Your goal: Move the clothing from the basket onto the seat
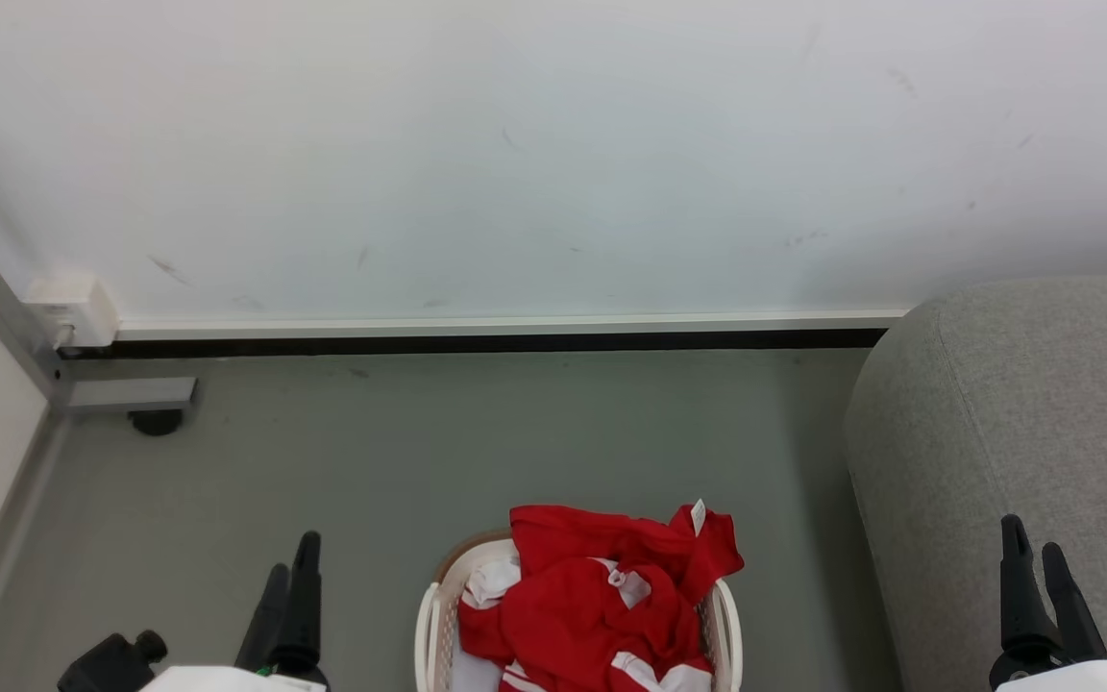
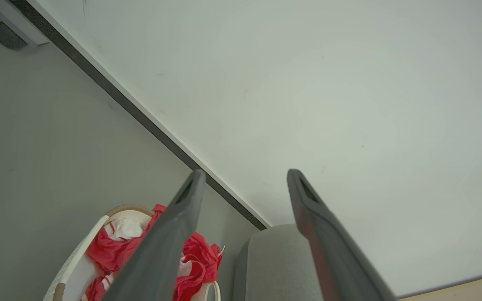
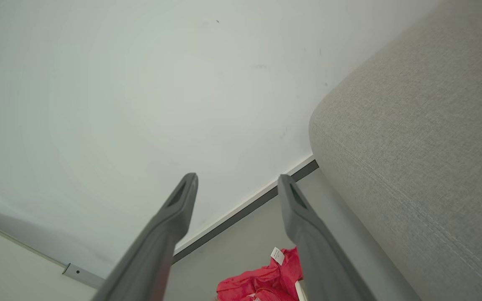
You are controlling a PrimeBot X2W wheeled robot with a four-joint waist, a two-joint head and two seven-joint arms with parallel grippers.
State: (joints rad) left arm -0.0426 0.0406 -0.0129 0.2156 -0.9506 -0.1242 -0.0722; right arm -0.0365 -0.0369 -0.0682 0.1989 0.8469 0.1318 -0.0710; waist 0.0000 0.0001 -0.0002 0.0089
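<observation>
The red clothing (image 1: 602, 601) with white sleeves and a small white tag lies heaped in the cream basket (image 1: 430, 615) on the floor at the bottom centre of the head view. The grey seat (image 1: 1024, 432) rises at the right, close beside the basket. My left gripper (image 1: 289, 567) hangs open at the lower left, well clear of the basket. My right gripper (image 1: 1034, 543) is open at the lower right, in front of the seat. In the left wrist view the clothing (image 2: 107, 251) and basket (image 2: 73, 259) are at the lower left, partly behind a finger. The right wrist view shows the clothing (image 3: 262, 282) and seat (image 3: 416, 138).
A white wall (image 1: 553, 144) with a dark baseboard (image 1: 477, 341) runs across the back. A metal frame post with a white box (image 1: 73, 308) and a black foot (image 1: 158, 421) stands at the left. Grey floor (image 1: 419, 452) lies between wall and basket.
</observation>
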